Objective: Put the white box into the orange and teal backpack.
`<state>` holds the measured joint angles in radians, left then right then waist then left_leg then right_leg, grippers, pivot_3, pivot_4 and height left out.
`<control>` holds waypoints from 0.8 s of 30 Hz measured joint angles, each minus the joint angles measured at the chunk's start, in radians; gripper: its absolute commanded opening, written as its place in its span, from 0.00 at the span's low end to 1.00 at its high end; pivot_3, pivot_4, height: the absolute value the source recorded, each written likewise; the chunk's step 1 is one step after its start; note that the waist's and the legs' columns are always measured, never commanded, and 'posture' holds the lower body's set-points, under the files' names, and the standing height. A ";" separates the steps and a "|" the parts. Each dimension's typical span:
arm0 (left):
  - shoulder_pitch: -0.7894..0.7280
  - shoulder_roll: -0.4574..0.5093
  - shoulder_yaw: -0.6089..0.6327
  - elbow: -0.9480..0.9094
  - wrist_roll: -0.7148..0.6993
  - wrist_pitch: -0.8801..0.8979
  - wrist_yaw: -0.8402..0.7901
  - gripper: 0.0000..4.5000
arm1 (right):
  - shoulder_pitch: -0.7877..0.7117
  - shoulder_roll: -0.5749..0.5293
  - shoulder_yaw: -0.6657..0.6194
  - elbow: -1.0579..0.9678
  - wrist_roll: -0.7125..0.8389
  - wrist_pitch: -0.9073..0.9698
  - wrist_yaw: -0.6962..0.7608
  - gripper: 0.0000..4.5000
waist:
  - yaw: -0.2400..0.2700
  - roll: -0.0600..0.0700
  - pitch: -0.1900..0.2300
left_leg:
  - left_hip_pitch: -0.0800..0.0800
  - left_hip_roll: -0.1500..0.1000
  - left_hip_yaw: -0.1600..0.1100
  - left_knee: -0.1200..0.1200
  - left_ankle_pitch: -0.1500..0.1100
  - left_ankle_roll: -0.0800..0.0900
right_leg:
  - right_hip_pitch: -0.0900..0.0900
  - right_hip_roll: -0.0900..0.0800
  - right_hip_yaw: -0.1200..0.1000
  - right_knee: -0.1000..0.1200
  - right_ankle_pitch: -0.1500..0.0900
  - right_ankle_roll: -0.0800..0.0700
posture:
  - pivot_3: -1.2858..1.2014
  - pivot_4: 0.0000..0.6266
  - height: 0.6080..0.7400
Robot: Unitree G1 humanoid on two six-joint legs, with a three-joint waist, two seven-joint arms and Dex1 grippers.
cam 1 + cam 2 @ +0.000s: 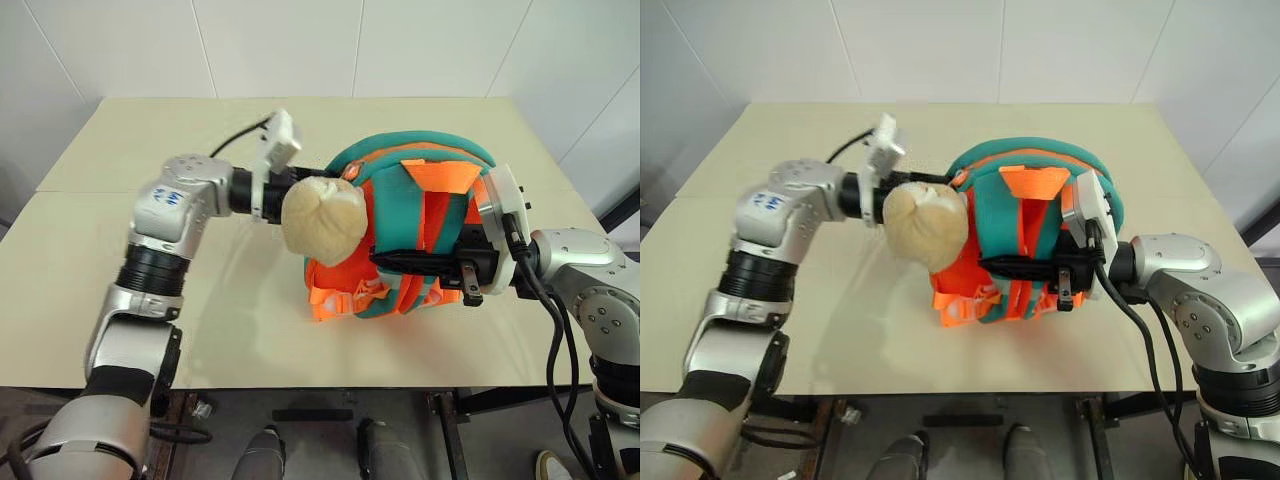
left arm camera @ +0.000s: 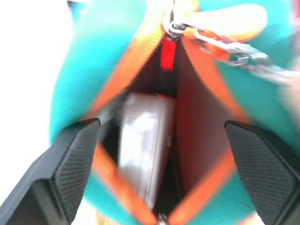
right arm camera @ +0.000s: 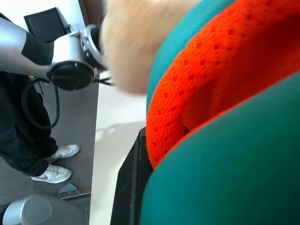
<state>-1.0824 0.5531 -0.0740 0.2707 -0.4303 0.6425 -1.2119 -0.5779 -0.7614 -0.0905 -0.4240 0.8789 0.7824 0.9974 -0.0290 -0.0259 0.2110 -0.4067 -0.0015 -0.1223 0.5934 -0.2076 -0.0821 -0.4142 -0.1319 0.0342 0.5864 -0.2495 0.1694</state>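
Head views: the orange and teal backpack [image 1: 400,235] stands on the cream surface [image 1: 150,150]. The right end effector [image 1: 470,268] is clenched on its straps; the left end effector [image 1: 902,190] reaches behind the plush charm [image 1: 322,220].

Left wrist view: the left fingers [image 2: 70,164] are spread wide, released, and straight ahead between them the white box [image 2: 143,154] sits inside the open backpack.

Right wrist view: teal padding and orange mesh press against the right finger [image 3: 129,187].
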 measured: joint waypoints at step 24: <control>0.312 0.211 0.193 -0.549 -0.315 0.156 -0.011 0.99 | -0.008 0.019 0.008 0.015 -0.026 0.000 0.000 0.00 | 0.002 0.000 0.000 | 0.001 0.000 0.000 0.002 0.000 0.000 | 0.002 0.000 0.000 0.000 0.000 -0.001 | 0.52 0.24 1.00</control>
<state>-0.7704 0.7639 0.1193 -0.2784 -0.7452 0.7981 -1.2226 -0.5854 -0.7421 -0.0823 -0.4092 0.8526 0.7822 0.9977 -0.0272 -0.0258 0.2110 -0.4057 -0.0014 -0.1224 0.5956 -0.2079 -0.0825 -0.4125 -0.1318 0.0346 0.5865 -0.2500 0.1682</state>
